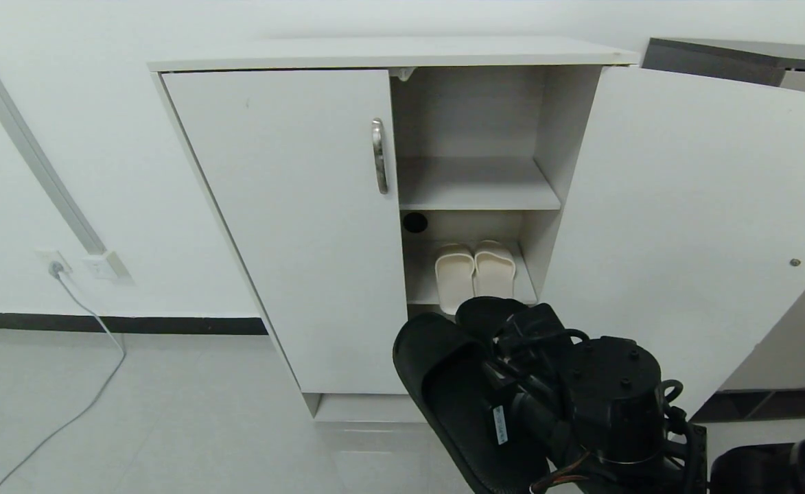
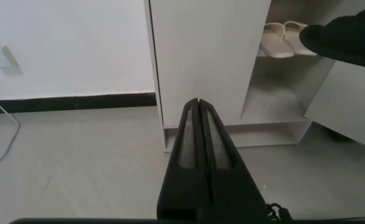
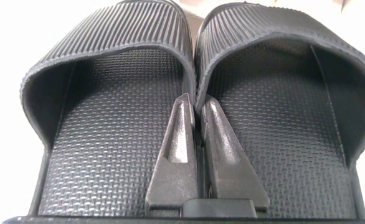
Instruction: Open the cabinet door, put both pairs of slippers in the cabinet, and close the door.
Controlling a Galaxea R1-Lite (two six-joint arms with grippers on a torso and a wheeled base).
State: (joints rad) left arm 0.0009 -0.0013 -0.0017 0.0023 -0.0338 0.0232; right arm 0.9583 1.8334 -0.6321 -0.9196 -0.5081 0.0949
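Head view: black slippers [image 1: 443, 387], inner edges pinched by the right gripper [image 3: 199, 121], point toes-first at the open cabinet [image 1: 388, 51] shelf holding white slippers [image 1: 474, 274], just ahead; left gripper [image 2: 199, 124] is pressed together, farther off.

Black slippers [image 1: 443, 391]: your head view cuts the heels off at the bottom edge, and the right arm [image 1: 608, 391] covers most of the slipper nearer the open door [image 1: 690, 226]. White slippers [image 1: 474, 271]: near ends hidden behind the black pair. Cabinet [image 1: 388, 53]: left half concealed by its closed door [image 1: 292, 226]; lowest compartment masked in your head view by the black pair. Open door: runs off the right edge. Dark round spot [image 1: 414, 221] on the back panel: too small for you to identify.
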